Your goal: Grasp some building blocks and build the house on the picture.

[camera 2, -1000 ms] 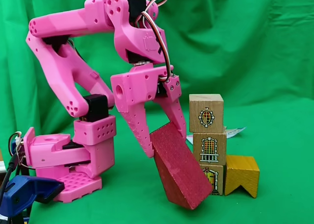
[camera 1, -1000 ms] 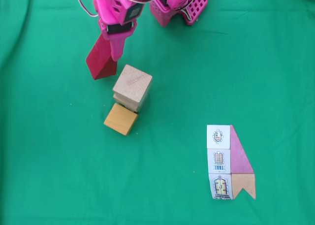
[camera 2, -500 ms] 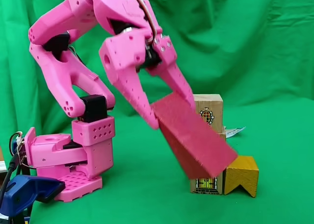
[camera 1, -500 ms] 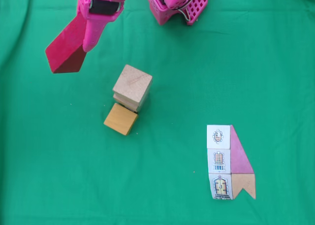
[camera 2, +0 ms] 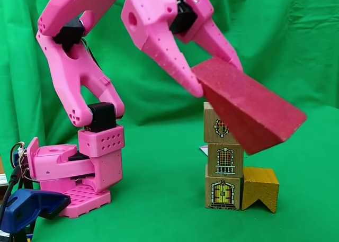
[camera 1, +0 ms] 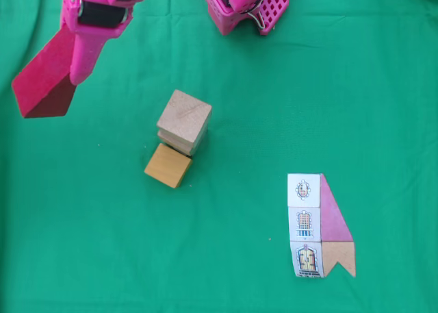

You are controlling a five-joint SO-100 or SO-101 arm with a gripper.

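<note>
Both fixed views, tool (camera 2: 209,75) gripping red wedge (camera 2: 249,110) (aloft)

Probably a hobby robotics setup: green cloth (camera 2: 296,51) draped as table cover and backdrop

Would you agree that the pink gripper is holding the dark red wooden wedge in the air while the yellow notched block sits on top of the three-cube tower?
Not quite: the yellow notched block rests on the green cloth beside the tower's bottom cube, as the fixed side view shows. The pink gripper does hold the dark red wooden wedge aloft.
</note>
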